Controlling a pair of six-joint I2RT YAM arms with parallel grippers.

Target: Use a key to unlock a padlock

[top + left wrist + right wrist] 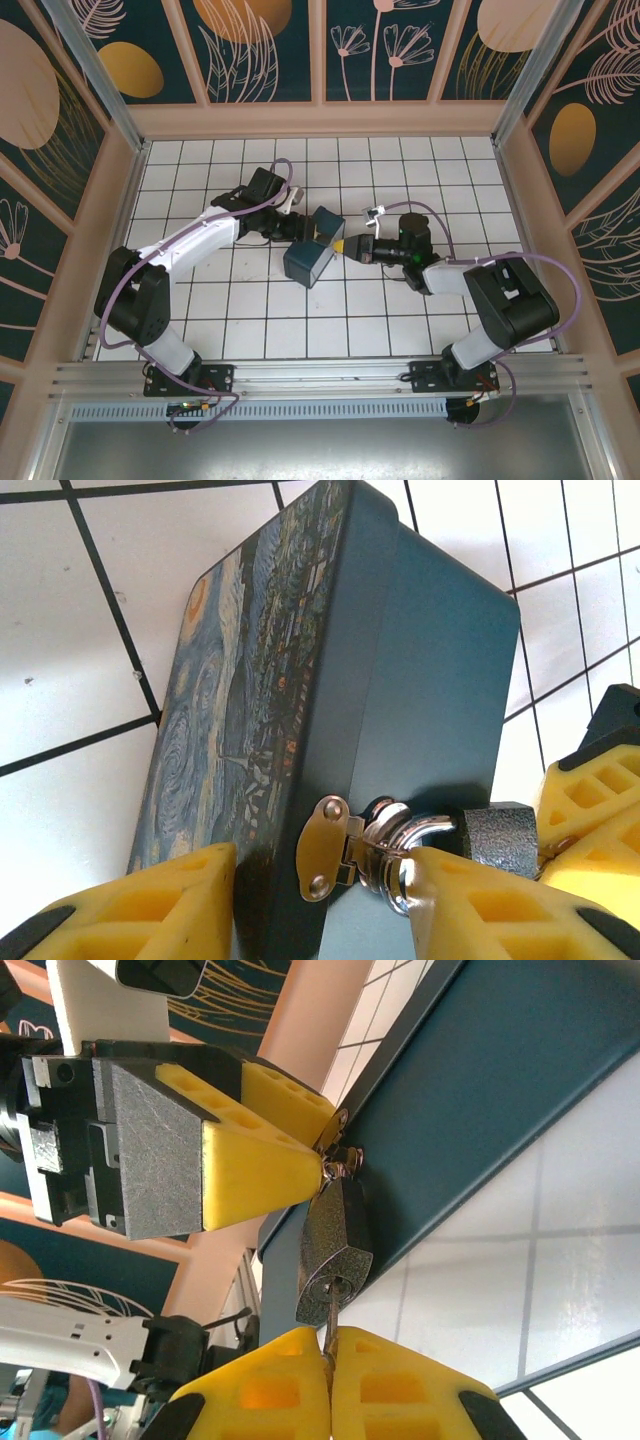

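Grey-metal padlock (pixel 335 1250) is hanging from the box (pixel 250 680) near the tabletop's (pixel 200 330) middle. My left jaws are clamping the box; my right jaws are pinching the key (pixel 329 1325), seated in its keyhole. I'm judging the padlock small, stiff, free-swinging, so I'm gripping the key's head.

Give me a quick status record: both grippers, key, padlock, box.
left gripper: clamped on the box, one jaw on the painted lid, one by the hasp
right gripper: shut on the key
key: blade in the padlock keyhole
padlock: hanging from the hasp, shackle looks seated
box: tilted, over the tiled table
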